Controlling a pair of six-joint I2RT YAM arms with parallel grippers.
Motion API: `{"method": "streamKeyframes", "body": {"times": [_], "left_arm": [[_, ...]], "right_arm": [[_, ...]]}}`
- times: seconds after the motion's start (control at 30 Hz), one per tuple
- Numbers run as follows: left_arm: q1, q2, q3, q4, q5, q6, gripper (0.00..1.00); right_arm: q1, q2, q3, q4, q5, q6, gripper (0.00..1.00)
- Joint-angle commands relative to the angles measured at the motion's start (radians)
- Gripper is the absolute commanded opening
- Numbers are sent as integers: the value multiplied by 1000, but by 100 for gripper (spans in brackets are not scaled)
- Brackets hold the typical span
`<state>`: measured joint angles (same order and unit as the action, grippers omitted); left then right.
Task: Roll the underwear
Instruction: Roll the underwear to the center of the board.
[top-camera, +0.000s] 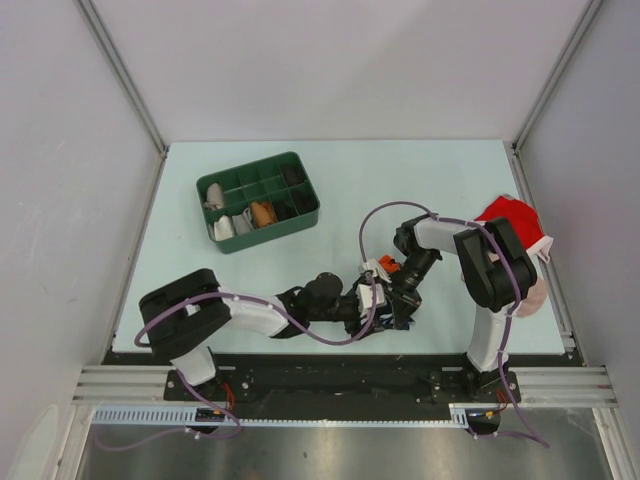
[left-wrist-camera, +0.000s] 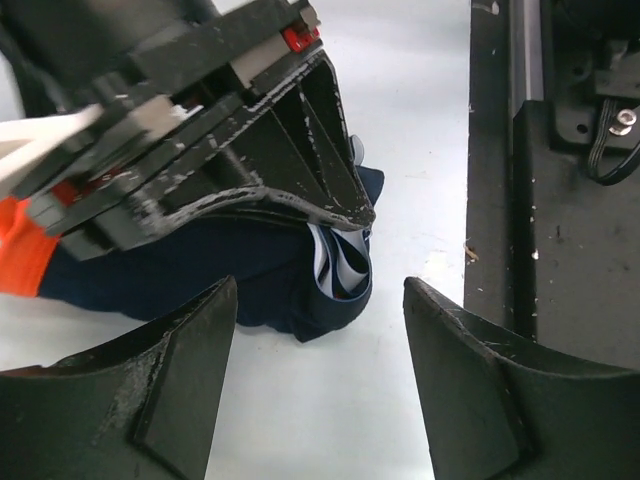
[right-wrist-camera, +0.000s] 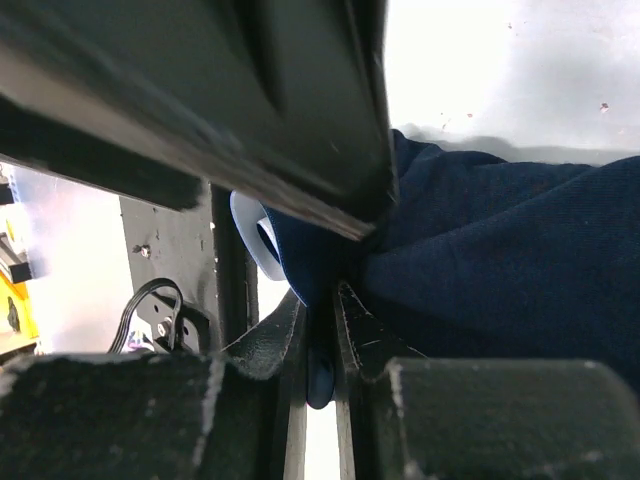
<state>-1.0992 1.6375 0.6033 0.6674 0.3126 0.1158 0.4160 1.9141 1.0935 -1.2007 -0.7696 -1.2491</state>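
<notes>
Taking the pale mint table top as a dial with 6 o'clock at the arm bases, the nearest work sits at about 5 o'clock, close to the near edge. There the left gripper hangs low over the table with its two black fingers spread wide, closed on nothing. Just beyond its fingertips lies the underwear, navy-blue fabric briefs bunched into a low folded bundle, orange trim showing at 9 o'clock in the left wrist view and a pale striped layer curling out of the fold at the end nearest the fingers. The right gripper comes in from 3 o'clock and has its jaws drawn nearly together, pinching a fold of the navy cloth at the edge of the bundle.

Farther off, at 4 o'clock, a beige-pink cloth rests by the right arm, and at 3 o'clock a plain red cloth. Farthest, at 10 o'clock, stands a dark green compartmented plastic tray holding small rolled garments.
</notes>
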Motion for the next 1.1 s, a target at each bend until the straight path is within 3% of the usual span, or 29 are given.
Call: {"method": "streamKeyframes", "body": {"times": [0.0, 0.2, 0.33, 0.47, 0.53, 0.67, 0.77, 0.87, 1.0, 1.07], "left_arm": [[-24, 38, 62, -25, 6, 76, 72], [-47, 106, 122, -86, -4, 87, 66], [-48, 166, 196, -166, -20, 79, 53], [-45, 203, 269, -258, -14, 65, 11], [-37, 208, 273, -269, -1, 42, 1], [-11, 208, 266, -285, 42, -22, 0], [33, 225, 276, -295, 135, -96, 0], [87, 254, 263, -252, 219, -178, 0], [165, 317, 292, -259, 322, -267, 0], [194, 349, 334, -294, 376, -338, 0]], "right_arm": [[-8, 11, 11, -30, -13, 10, 15], [-11, 13, 11, -22, -16, 10, 15], [-16, 3, 11, -20, -19, 16, 16], [-28, -19, 11, -16, -26, 23, 20], [-48, -33, 11, -13, -37, 27, 23], [-98, -102, 11, 13, -60, 37, 33], [-158, -174, 12, 42, -69, 56, 45], [-212, -236, 11, 90, -60, 83, 50], [-301, -293, 9, 93, -42, 54, 50], [-313, -352, 6, 37, -65, -48, 50]]}}
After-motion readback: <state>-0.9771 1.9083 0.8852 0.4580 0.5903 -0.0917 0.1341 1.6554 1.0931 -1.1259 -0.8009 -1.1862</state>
